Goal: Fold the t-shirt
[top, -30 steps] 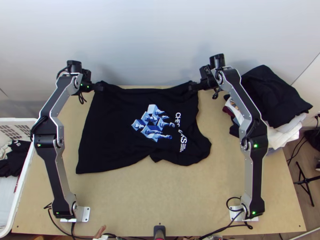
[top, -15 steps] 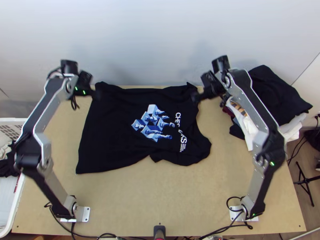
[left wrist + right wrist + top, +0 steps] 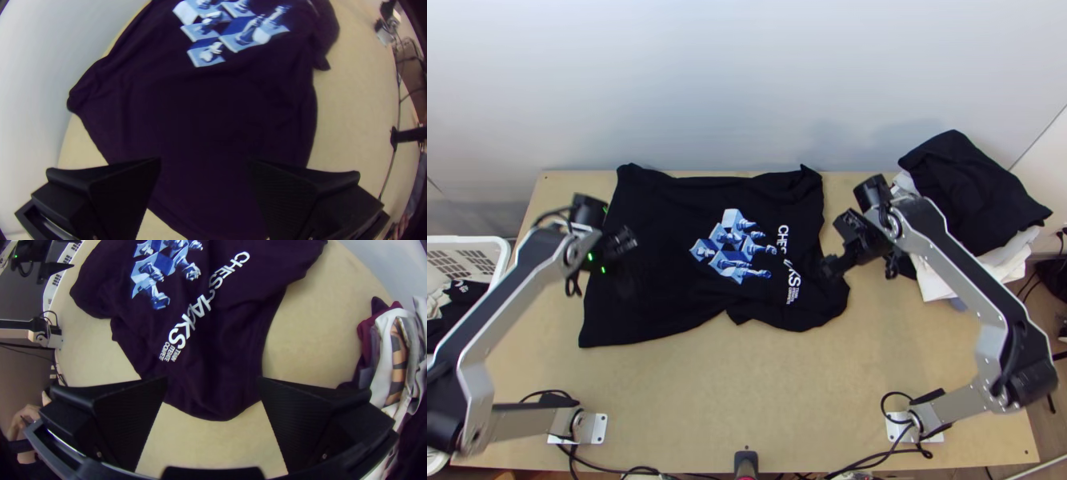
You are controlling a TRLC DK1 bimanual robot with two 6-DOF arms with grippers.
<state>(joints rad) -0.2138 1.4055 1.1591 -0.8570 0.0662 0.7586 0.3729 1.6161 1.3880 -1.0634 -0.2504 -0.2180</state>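
My L claw [image 3: 205, 161] & R claw [image 3: 213, 379], both open, over black chess-print T-shirt [image 3: 675, 296]: prob. light, limp; best pinched at near edge [image 3: 651, 334], both ends.

Heaped at the far right corner of the wooden table [image 3: 787, 400]: a pile of clothes [image 3: 971, 192], black over white. Set beside the left edge: a white basket [image 3: 467, 239] holding dark and pale garments [image 3: 461, 300]. Rising behind: a pale wall [image 3: 747, 80].

My arms [image 3: 961, 272] have silver-grey links, rounded black joints [image 3: 1031, 376], looping black cables [image 3: 572, 283], small green lights [image 3: 590, 257] and wide, flat black fingers [image 3: 129, 418] with finely ridged faces.
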